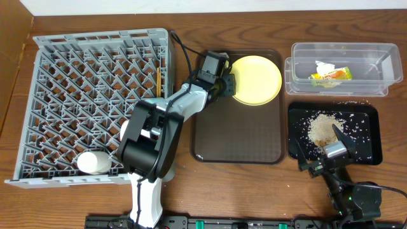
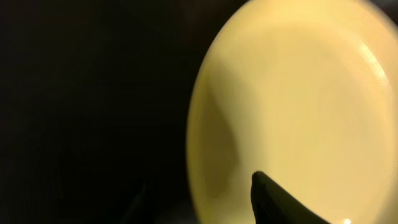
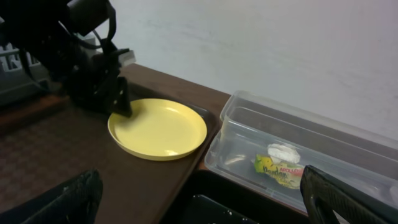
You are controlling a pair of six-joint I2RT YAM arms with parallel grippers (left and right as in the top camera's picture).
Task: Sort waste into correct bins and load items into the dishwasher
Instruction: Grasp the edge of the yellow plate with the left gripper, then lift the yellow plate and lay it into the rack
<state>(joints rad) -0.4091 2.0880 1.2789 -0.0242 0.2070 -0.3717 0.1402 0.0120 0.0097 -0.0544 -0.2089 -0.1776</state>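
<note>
The left gripper (image 1: 228,86) is at the rim of the plate (image 1: 259,79), which lies on a tray (image 1: 238,137) by the surface's far edge; I cannot tell if it pinches yet, and next comes lifting it to the rack (image 1: 95,95).

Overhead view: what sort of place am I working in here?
Probably a lab bench staged as a dish-clearing station, not a real kitchen: a grey dishwasher rack sits on a wooden table beside a brown tray with a yellow plate, and a clear bin holds a wrapper.
</note>
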